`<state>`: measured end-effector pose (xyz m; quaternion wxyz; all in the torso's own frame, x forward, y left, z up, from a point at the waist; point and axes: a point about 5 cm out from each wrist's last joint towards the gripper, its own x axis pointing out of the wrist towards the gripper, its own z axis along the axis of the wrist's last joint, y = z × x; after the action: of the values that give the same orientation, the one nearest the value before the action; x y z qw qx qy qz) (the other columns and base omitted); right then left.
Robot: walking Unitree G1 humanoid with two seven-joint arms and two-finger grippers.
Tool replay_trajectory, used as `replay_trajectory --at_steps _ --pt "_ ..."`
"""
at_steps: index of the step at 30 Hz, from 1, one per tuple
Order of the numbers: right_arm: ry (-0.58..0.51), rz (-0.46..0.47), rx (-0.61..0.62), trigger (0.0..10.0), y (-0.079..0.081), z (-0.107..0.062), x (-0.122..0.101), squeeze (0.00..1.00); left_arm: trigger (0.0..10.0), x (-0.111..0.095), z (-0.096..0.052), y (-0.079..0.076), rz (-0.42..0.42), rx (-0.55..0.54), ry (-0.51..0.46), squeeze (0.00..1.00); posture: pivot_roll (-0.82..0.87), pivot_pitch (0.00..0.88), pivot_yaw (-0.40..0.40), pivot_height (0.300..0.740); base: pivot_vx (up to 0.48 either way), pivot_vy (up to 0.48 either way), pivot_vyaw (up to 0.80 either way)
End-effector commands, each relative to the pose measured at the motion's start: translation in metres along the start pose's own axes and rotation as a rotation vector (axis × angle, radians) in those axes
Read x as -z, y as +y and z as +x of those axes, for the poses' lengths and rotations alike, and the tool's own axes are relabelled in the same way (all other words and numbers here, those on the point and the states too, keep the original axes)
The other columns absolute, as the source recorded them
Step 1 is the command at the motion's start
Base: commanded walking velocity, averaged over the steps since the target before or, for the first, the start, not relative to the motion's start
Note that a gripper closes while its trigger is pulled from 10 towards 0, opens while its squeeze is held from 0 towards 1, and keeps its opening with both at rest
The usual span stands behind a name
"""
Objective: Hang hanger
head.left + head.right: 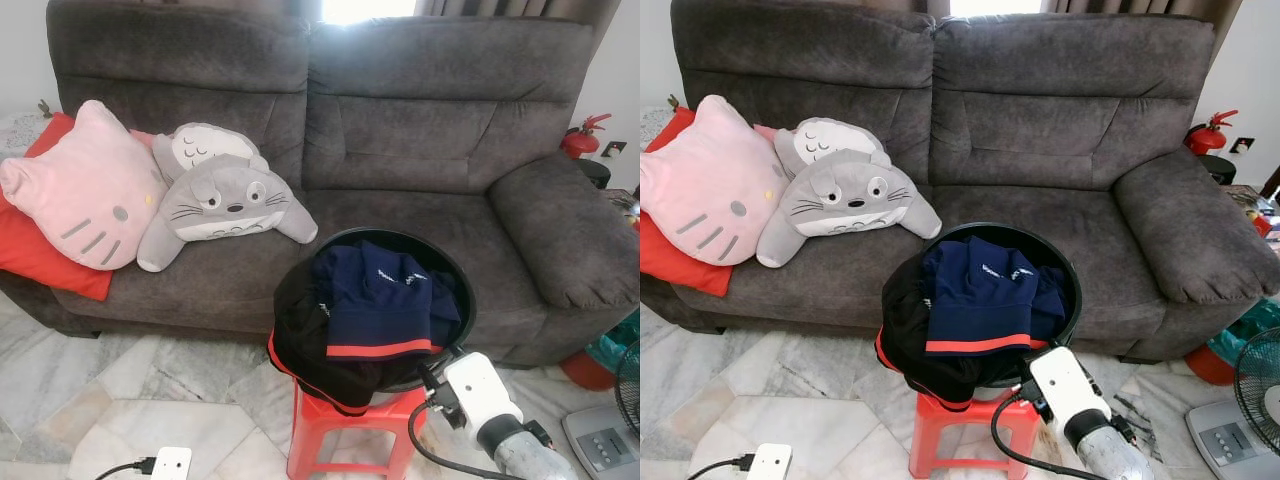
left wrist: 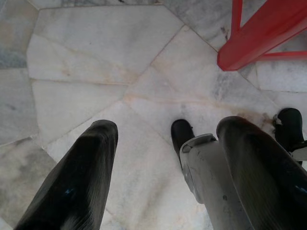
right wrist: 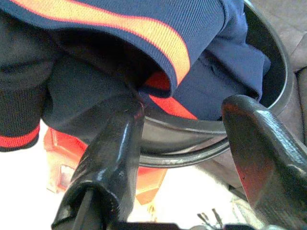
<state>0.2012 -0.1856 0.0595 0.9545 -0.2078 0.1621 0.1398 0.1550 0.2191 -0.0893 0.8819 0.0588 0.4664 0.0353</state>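
No hanger can be made out in any view; where it lies relative to either hand cannot be told.

Landmark: a black round basket (image 1: 455,275) standing on a red plastic stool (image 1: 345,425), directly in front of a grey sofa (image 1: 420,130). Inside the basket lies a navy garment (image 1: 375,300) with a red-orange band along its hem. A black garment (image 1: 305,345) with red edging hangs over the basket's front rim and droops toward the stool.

Right hand (image 3: 184,143): at the front rim of the basket on its right side, just beside the hanging cloth. Its two black fingers (image 3: 115,158) stand spread apart, grasping nothing; the basket rim and the banded hem show between them. The silver right arm (image 1: 500,425) with a black cable comes up from below the basket.

Left hand (image 2: 163,158): low beside the stool, pointing down at the marble floor (image 2: 96,72); fingers parted, released, nothing held. A stool leg shows beyond it.

On the sofa, to the left of the basket: a grey Totoro plush (image 1: 225,205), a pink cat cushion (image 1: 85,190) and a red cushion (image 1: 40,260). To the right of the basket, past the sofa arm, a red fire extinguisher (image 1: 580,138) and part of a fan (image 1: 625,385). Left of the stool, the white housing of the left gripper.
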Motion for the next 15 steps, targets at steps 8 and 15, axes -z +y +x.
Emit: replay_trajectory --at_steps 8,15 --pt "-0.044 -0.008 0.021 10.0 -0.007 0.013 -0.009 0.0 10.0 0.005 -0.001 -0.001 0.003 -0.006 0.024 0.0 -0.14 0.0 -0.029 0.74 0.0 0.0 0.0" --pt "-0.103 -0.007 -0.032 10.0 -0.004 0.022 -0.015 0.0 10.0 0.005 -0.001 0.0 0.005 -0.011 0.025 0.0 -0.13 0.0 -0.03 0.74 0.0 0.0 0.0"
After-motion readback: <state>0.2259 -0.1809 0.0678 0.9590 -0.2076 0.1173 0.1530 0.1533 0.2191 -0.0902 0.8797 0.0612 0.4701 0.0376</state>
